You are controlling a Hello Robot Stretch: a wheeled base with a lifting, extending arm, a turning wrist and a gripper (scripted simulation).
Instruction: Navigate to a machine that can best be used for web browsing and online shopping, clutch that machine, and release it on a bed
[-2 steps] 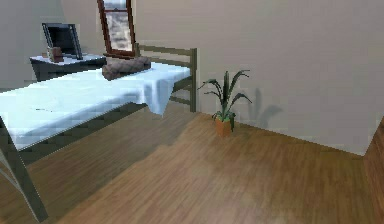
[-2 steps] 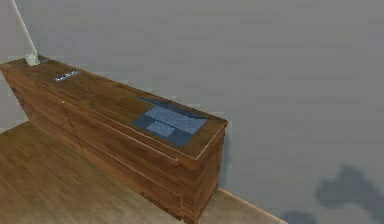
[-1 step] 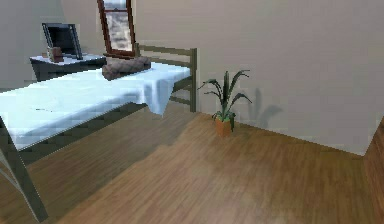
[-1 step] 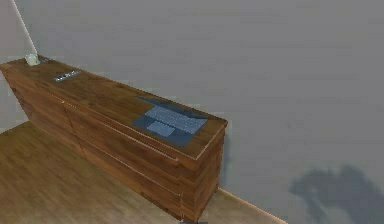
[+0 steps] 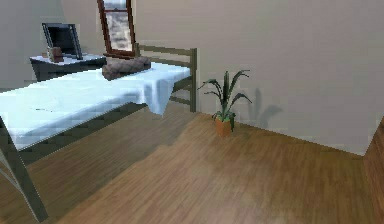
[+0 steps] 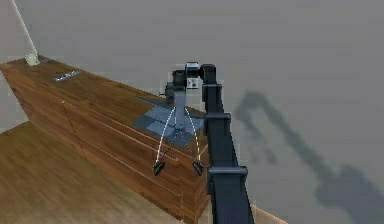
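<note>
In the arm side view the claw [image 6: 178, 167] shows against the near end of a long wooden dresser [image 6: 70, 100]. A flat grey slab [image 6: 150, 121] lies on the dresser top, right behind its fingers [image 6: 161, 163]. The claw is open and holds nothing. In the forward view a white-sheeted bed [image 5: 60, 100] stands left, with a dark screen [image 5: 62, 40] on a desk [image 5: 45, 68] beyond.

The arm [image 6: 222, 150] extends, end effector [image 6: 177, 167] at its tip (fingers [image 6: 159, 166] angled downward).
</note>
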